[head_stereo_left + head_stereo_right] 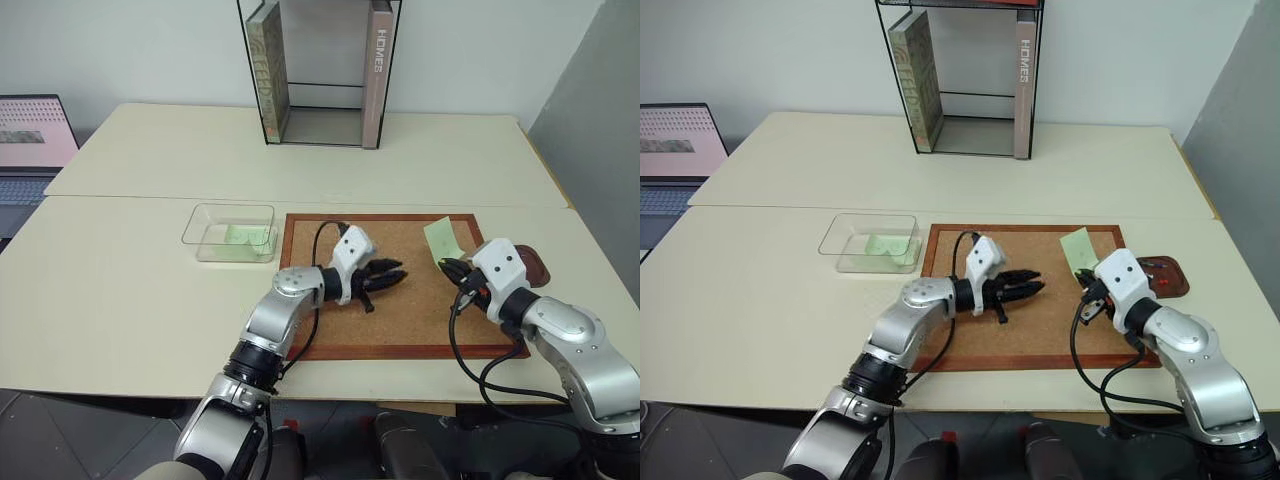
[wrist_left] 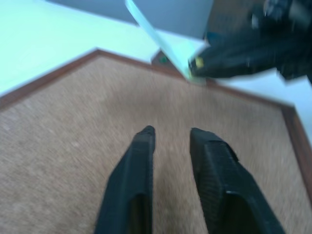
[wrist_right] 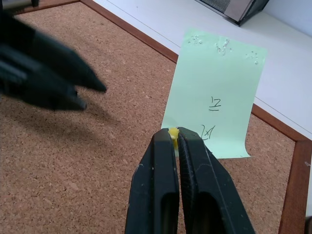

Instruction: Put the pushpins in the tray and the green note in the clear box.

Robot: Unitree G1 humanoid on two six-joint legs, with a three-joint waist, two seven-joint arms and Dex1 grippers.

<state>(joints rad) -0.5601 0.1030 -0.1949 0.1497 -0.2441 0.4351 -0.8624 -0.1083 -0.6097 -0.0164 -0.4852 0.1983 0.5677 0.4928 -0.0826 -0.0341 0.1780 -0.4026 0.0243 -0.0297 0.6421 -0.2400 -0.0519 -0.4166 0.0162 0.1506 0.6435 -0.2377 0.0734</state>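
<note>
The green note (image 3: 216,92) hangs over the far right corner of the cork board (image 1: 400,310), held up off the cork and tilted, its long axis running from the right gripper (image 3: 173,134) up and away toward the board's far edge. That gripper's jaws are closed on a yellow pushpin (image 3: 172,132) at the note's near edge; whether the pin passes through the paper I cannot tell. Small handwritten marks sit near the pinned end, and pin holes dot the far end.

The tray (image 1: 1165,275) lies on the table just off the board's right edge, partly behind the right wrist, with small red pins inside. The clear box (image 1: 230,232) sits just off the board's far left corner, long side parallel to the table's near edge, and already holds another pale green slip (image 1: 240,236).

The left gripper (image 1: 392,275) hovers over the middle of the board, pointing toward the note, its jaws a little apart and holding nothing.

The board rests on a cream table (image 1: 120,300) made of two tops butted together. At the far edge stands a black-framed open rack (image 1: 320,70) with two books upright against its sides. A laptop (image 1: 30,140) sits beyond the table's left edge, against a white wall.
</note>
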